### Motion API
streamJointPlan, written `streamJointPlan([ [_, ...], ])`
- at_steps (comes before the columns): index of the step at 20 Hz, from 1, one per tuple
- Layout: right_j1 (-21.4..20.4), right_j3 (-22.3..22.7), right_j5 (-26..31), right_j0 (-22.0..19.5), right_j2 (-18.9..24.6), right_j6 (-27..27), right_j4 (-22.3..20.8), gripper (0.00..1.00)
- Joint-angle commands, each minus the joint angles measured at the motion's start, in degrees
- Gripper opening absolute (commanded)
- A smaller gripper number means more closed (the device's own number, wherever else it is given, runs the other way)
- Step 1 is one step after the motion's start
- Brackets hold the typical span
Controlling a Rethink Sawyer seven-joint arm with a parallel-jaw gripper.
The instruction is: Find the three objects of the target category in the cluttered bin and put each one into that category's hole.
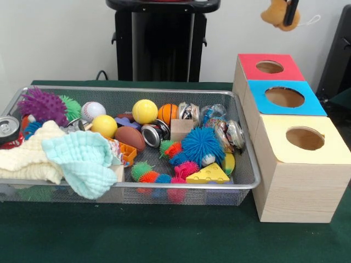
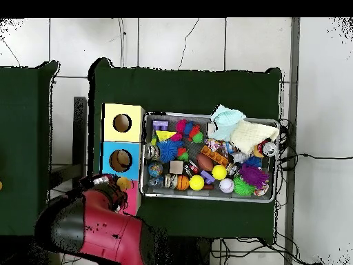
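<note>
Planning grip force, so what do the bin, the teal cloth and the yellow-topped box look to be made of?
Bin: metal wire mesh, silvery, see-through walls. Teal cloth: soft woven fabric, crinkled and draping over the rim. Yellow-topped box: pale wood, probably, with visible grain; matte yellow top.

Claw [image 1: 289,12] cut off by the top edge in the front view; only a dark finger shows, against a tan plush toy [image 1: 277,15], and whether the claw is spread or closed cannot be told. From overhead the red arm [image 2: 96,231] covers the claw and most of the red-topped wooden box [image 2: 132,200].

Silver metal can [image 1: 7,129], far left of the wire mesh bin [image 1: 164,93], clipped by the picture's edge. Mint green cloth [image 1: 82,159] and cream knitted cloth [image 1: 27,156] hide whatever lies beneath. Clear-wrapped items [image 1: 222,126] at the bin's right end are too jumbled to identify. Overhead, the bin's small toys blur together.
</note>
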Motion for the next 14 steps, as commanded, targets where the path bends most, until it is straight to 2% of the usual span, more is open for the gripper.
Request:
streamJointPlan([
  [1,2.4,7.2,-4.2,-0.2,2.4,16.3,3.4,0.0],
  [4,1.7,9.1,-5.9,-0.5,3.0,15.5,4.4,0.0],
  [8,0.5,13.5,-11.0,-2.2,5.2,13.6,6.1,0.0],
  [14,2.8,15.2,-16.1,-1.2,4.3,14.7,6.6,0.0],
])
